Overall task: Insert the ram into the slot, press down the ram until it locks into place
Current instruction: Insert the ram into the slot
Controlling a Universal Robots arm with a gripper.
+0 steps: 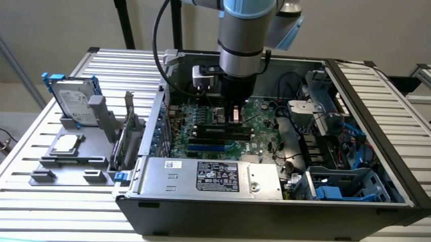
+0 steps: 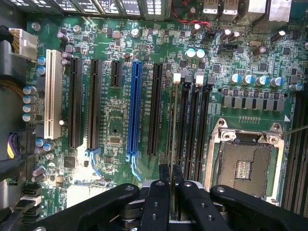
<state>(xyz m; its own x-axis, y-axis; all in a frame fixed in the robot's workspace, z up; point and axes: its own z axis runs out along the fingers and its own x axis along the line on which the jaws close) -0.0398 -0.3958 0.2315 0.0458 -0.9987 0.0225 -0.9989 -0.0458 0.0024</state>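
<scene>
Risk, as it seems: if the gripper (image 2: 171, 169) pushes while the ram (image 2: 173, 125) stands a little askew over the slot (image 2: 179, 115), one end may seat and the other jam. The fingers (image 2: 163, 180) are almost closed and pinch the ram edge-on. The blue PCIe slot (image 2: 134, 110) lies near on one side, the CPU socket (image 2: 245, 163) on the other.

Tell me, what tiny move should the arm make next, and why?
Probably a slow push straight down. The gripper is shut on the memory stick, held on edge and lined up along the nearest long black slot. I can't tell whether it is seated yet.
</scene>
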